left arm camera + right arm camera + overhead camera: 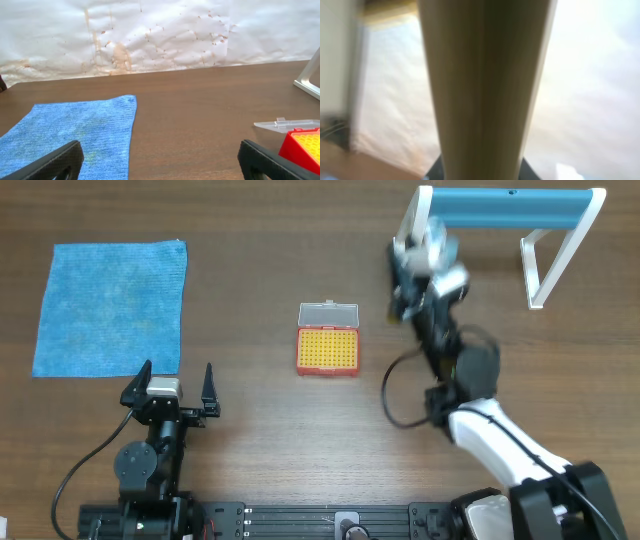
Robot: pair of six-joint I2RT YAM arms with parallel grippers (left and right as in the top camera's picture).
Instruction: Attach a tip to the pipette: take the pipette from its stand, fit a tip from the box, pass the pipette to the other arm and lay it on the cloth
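**Pipette (485, 85) upright in the right hand, tip box off to its left**

The right gripper (412, 270) is out at the near end of the stand (510, 207), well forward of its base. In its wrist view a broad column, which I take for the pipette, rises between the two fingers with a dark finger pressed against each side, so I judge it grasped. Its long axis stands upright, across the fingers.

The coming move turns on the tip box (328, 352). It lies to this gripper's left and back toward the bases, lid open, well apart from the hand. The pipette's lower end must come down onto it.

The left gripper (172, 380) rests near its own base, released, jaws spread wide and holding nothing. The cloth (110, 310) lies just ahead of it, slightly left.

Counted: one pipette, one tip box, one cloth, one stand.
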